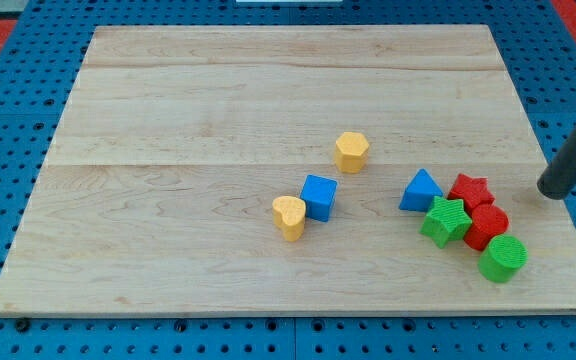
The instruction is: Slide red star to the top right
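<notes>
The red star [470, 190] lies on the wooden board [218, 90] at the view's lower right, in a tight cluster. It touches the blue triangle [421, 191] on its left, the green star [446, 221] below-left and a red block [486, 226] below. My tip [552, 190] is to the right of the red star, apart from it, near the board's right edge.
A green cylinder [503, 259] sits at the bottom of the cluster. A blue cube [319, 197] and a yellow heart [289, 216] touch near the board's middle. A yellow hexagon [351, 151] lies above them. Blue pegboard surrounds the board.
</notes>
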